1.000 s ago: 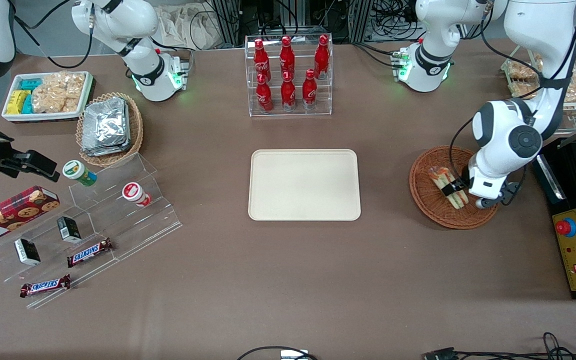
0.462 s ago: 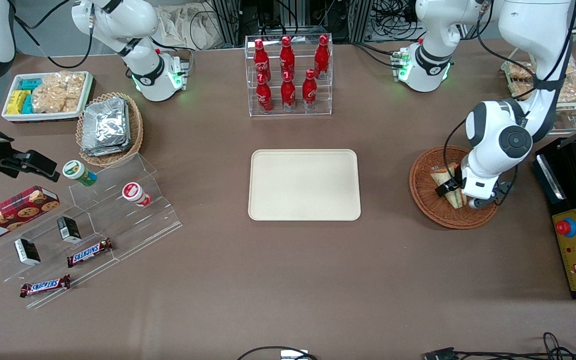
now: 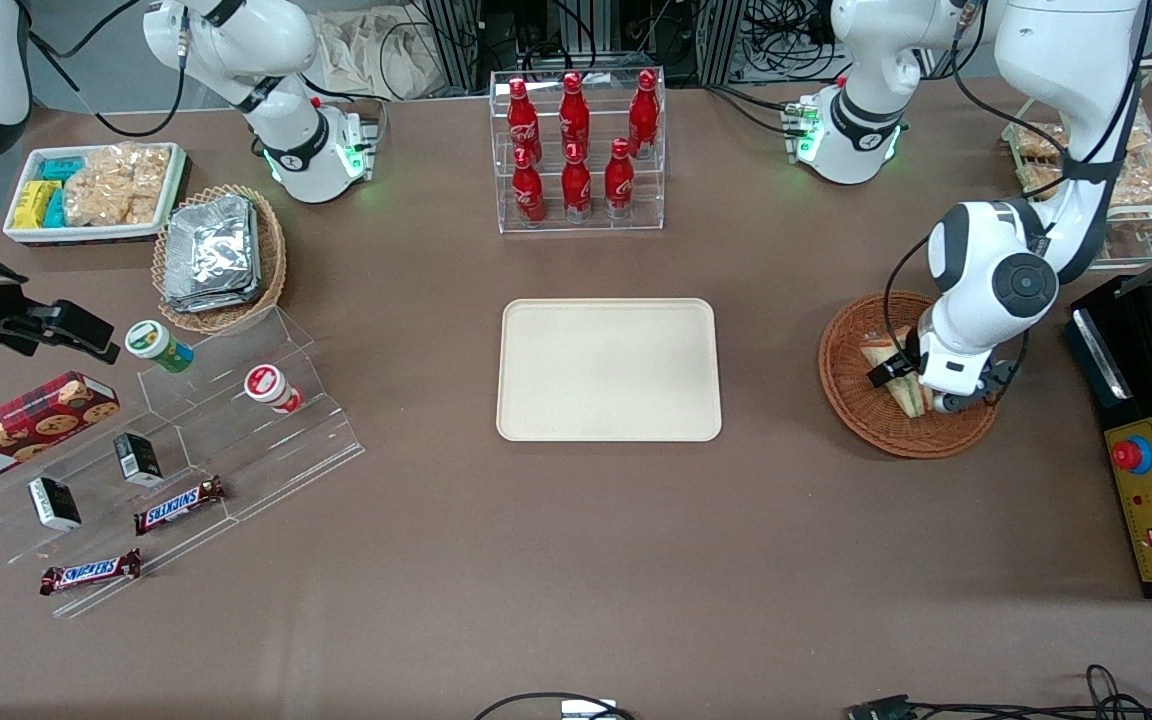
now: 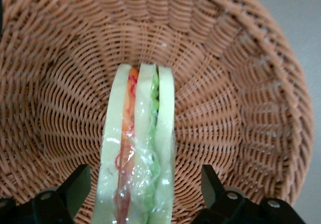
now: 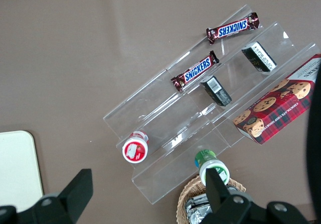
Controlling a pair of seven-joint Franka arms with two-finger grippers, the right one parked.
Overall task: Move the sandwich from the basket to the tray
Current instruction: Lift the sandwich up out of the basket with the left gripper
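Your claw [image 4: 143,194], fingers apart, straddles the sandwich [image 4: 138,148] lying in the basket [image 4: 235,108]; tray [image 3: 608,369] bare.

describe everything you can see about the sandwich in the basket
The sandwich is a wedge of three white bread slices with orange-red filling in one gap and green in the other, wrapped in clear glossy film. It stands on edge on the woven floor of the reddish-brown basket, cut face up. The gripper is open, a finger on each side, neither visibly touching the wrap.
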